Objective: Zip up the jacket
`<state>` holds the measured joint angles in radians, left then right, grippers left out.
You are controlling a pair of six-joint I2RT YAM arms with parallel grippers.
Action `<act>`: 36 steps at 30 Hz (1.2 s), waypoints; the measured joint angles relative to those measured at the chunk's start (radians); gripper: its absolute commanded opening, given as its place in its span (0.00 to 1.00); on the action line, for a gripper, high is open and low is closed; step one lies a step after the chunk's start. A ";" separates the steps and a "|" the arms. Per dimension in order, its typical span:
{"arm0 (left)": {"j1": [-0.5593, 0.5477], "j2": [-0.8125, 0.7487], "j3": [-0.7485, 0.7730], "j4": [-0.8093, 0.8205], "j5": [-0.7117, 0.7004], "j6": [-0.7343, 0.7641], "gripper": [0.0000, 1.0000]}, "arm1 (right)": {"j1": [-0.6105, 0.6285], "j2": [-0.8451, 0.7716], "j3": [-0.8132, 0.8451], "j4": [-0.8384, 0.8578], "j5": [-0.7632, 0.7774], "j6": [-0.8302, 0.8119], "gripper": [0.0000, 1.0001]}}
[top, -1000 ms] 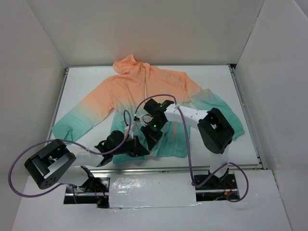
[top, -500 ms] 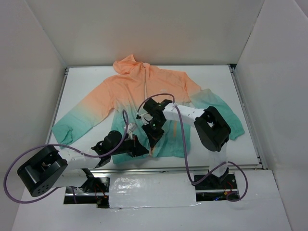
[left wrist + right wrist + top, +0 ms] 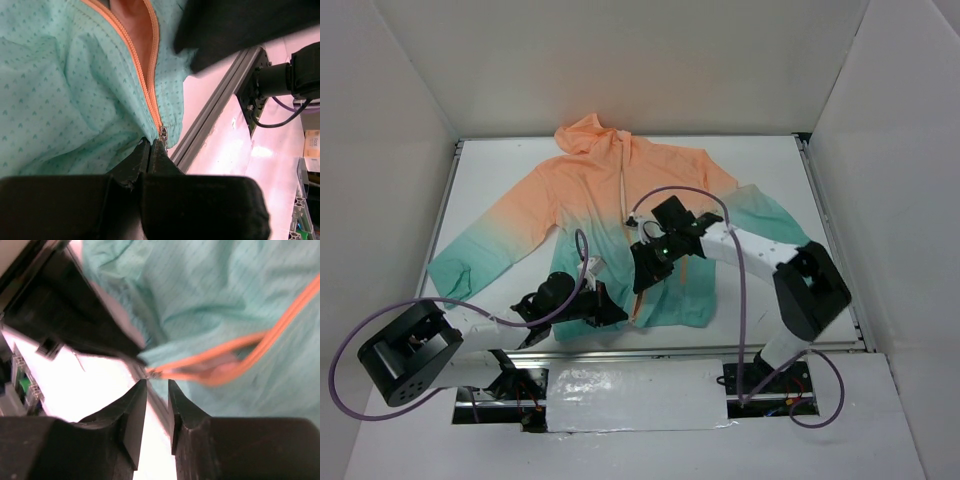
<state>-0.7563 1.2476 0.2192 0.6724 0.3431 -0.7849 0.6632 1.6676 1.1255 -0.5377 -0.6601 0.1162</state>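
The jacket point(image 3: 590, 200) lies flat on the table, hood at the far side, teal hem at the near edge. Its zipper point(image 3: 623, 190) is pale up top. In the left wrist view the jacket point(image 3: 65, 90) has orange zipper teeth point(image 3: 142, 85) parted above the slider point(image 3: 163, 133). My left gripper point(image 3: 610, 312) is shut on the hem beside the slider, and its tips point(image 3: 151, 146) are pressed together. My right gripper point(image 3: 640, 285) hovers over the hem. In its wrist view it point(image 3: 157, 385) is narrowly open and empty, just short of the slider point(image 3: 153, 373).
A metal rail point(image 3: 720, 345) runs along the table's near edge, close under both grippers; it also shows in the left wrist view point(image 3: 215, 105). Purple cables point(image 3: 738, 300) loop over the right side of the jacket. White walls enclose the table.
My right arm's elbow has swung out to the right, while its gripper stays over the hem near the zipper's bottom. My left gripper has kept its hold on the hem.
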 measured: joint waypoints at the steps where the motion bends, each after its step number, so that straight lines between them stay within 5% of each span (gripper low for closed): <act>1: 0.000 0.000 0.000 -0.003 -0.003 -0.001 0.00 | 0.002 -0.054 -0.051 0.028 0.003 0.025 0.32; 5: 0.000 0.000 0.000 -0.014 -0.008 -0.010 0.00 | 0.075 -0.264 -0.212 0.113 0.139 0.121 0.32; 8: 0.000 0.010 0.002 -0.014 -0.007 -0.035 0.00 | 0.253 -0.347 -0.256 0.128 0.353 0.193 0.32; 11: 0.000 0.026 0.003 -0.008 0.001 -0.063 0.00 | 0.404 -0.381 -0.278 0.127 0.539 0.263 0.31; 20: 0.000 0.047 0.049 0.016 0.052 -0.185 0.00 | 0.607 -0.319 -0.261 0.057 1.003 0.384 0.37; 36: 0.000 -0.020 0.120 -0.108 0.030 -0.220 0.00 | 0.629 -0.220 -0.181 -0.039 1.135 0.384 0.42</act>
<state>-0.7563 1.2274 0.3393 0.5648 0.3729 -1.0046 1.2926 1.4479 0.9447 -0.5770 0.4744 0.5003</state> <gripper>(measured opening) 0.039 0.420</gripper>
